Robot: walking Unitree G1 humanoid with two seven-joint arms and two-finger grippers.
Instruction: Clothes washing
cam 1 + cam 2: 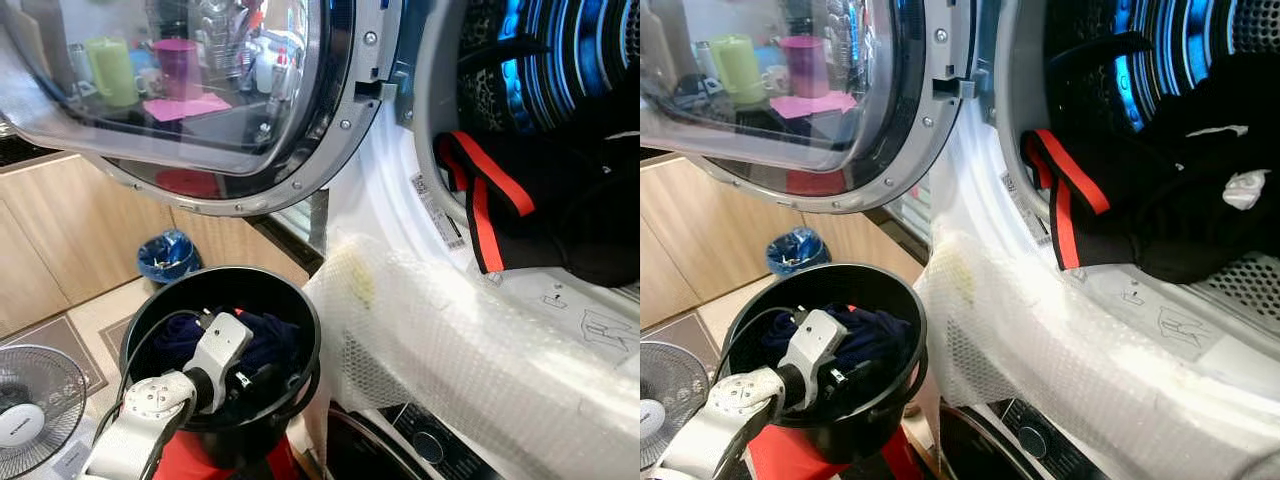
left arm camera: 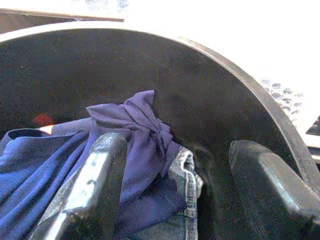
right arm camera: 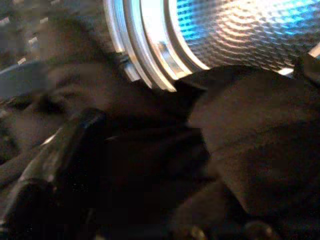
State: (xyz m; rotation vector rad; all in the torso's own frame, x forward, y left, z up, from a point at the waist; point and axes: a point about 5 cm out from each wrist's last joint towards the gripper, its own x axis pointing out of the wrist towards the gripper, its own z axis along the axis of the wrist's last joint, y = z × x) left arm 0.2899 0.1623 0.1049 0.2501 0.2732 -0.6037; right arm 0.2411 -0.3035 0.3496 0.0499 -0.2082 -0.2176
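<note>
- Our left pincer (image 2: 170, 195) is down inside the black bucket (image 1: 300, 310), fingers (image 2: 85, 190) spread apart, nothing gripped between them.
- Blue-purple cloth (image 2: 135, 135) bunched in the bucket, touching the near finger; a denim hem (image 2: 187, 180) lies just beside it, between the two fingers.
- From the head views we see our silver left arm (image 1: 160, 400) reaching over the bucket rim, wrist above the dark blue clothes (image 1: 270, 335).
- Bucket stands on a red stand just beside the washer front, which is wrapped in bubble wrap (image 1: 450, 340).
- Washer door (image 1: 200, 100) is swung open above the bucket; cups and clutter show through its glass.
- Black garment with red stripes (image 1: 500, 200) hangs over the drum opening lip, partly inside the drum (image 1: 1180, 60), which is lit blue.
- Our right pincer (image 3: 60, 165) is inside the drum against dark cloth (image 3: 240, 150); one black finger visible, blurred, and we cannot tell if it is apart or together.
- Blue-lined bin (image 1: 168, 256) on the floor by the wooden cabinets (image 1: 60, 240); a fan (image 1: 30, 405) sits near our left arm.
</note>
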